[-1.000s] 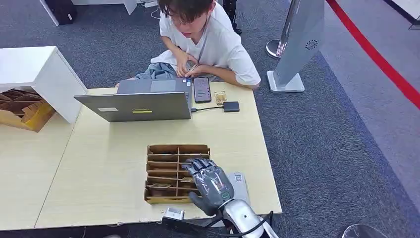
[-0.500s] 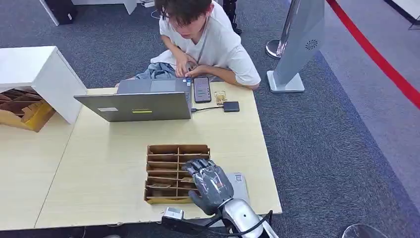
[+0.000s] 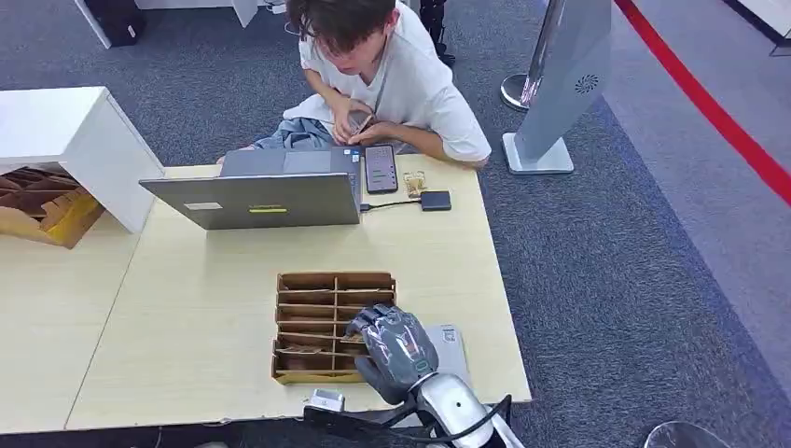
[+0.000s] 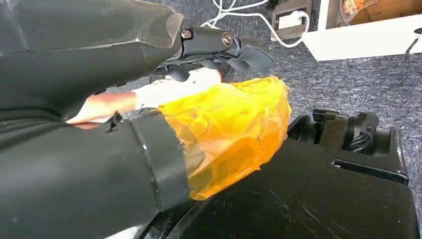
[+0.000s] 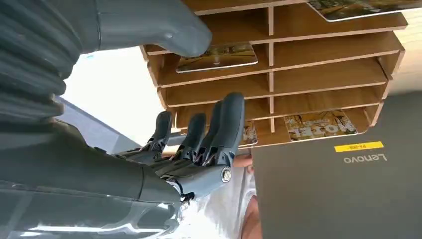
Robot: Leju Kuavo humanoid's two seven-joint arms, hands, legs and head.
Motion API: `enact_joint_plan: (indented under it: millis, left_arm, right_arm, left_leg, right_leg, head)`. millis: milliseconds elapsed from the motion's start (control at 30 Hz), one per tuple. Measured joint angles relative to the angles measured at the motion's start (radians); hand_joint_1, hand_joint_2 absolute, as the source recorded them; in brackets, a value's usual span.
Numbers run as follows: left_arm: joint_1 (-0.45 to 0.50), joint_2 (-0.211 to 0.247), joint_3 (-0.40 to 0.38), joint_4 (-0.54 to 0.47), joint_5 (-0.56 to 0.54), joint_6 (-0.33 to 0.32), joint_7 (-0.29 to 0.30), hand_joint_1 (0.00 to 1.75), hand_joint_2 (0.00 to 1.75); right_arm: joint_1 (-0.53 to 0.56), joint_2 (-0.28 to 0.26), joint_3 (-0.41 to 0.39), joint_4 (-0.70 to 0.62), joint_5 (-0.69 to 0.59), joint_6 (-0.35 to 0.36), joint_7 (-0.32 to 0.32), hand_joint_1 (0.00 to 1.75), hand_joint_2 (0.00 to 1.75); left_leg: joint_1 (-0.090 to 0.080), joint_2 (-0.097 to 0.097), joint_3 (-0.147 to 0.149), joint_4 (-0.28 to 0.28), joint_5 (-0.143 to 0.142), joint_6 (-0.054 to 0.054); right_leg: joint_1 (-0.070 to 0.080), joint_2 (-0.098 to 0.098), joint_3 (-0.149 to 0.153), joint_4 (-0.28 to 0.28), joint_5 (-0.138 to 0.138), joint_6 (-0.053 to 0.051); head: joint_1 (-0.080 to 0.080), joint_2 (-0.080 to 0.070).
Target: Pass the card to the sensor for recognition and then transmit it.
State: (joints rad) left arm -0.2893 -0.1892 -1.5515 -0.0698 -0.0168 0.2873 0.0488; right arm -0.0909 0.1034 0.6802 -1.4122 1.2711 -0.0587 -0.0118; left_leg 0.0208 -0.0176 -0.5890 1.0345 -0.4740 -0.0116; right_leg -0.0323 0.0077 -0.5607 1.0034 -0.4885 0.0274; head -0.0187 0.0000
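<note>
Card tray's near-right slots under right hand.

A compartmented tray of matt brown wood is seen on a smooth pale wood-grain table. Beside the tray, the right hand appears in grey plastic; glossy printed cards lie inside.

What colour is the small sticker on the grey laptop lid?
Yellow: the small sticker on the grey laptop lid shows best in the right wrist view.

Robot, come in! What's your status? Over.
Right hand open over wooden rack, holding nothing. Cards in slots. Left hand unclear. Nothing blocking.
</note>
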Motion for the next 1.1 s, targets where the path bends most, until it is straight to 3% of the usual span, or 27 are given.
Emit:
enact_joint_plan:
  millis: [900,1100]
  left_arm:
    - [-0.003,0.000,0.000,0.000,-0.005,-0.003,0.000,0.00,0.00]
    - [-0.003,0.000,0.000,0.000,-0.006,-0.003,0.000,0.00,0.00]
  right_arm:
    - [-0.010,0.006,0.000,0.038,0.000,0.002,0.001,0.72,1.75]
    - [-0.011,0.008,0.000,0.043,0.001,0.006,0.003,0.77,1.75]
  left_leg:
    - [0.000,0.000,0.000,0.000,0.000,0.000]
    - [0.000,0.000,0.000,0.000,0.000,0.000]
  right_leg:
    - [0.000,0.000,0.000,0.000,0.000,0.000]
    - [0.000,0.000,0.000,0.000,0.000,0.000]
  head:
    - [0.000,0.000]
    - [0.000,0.000]
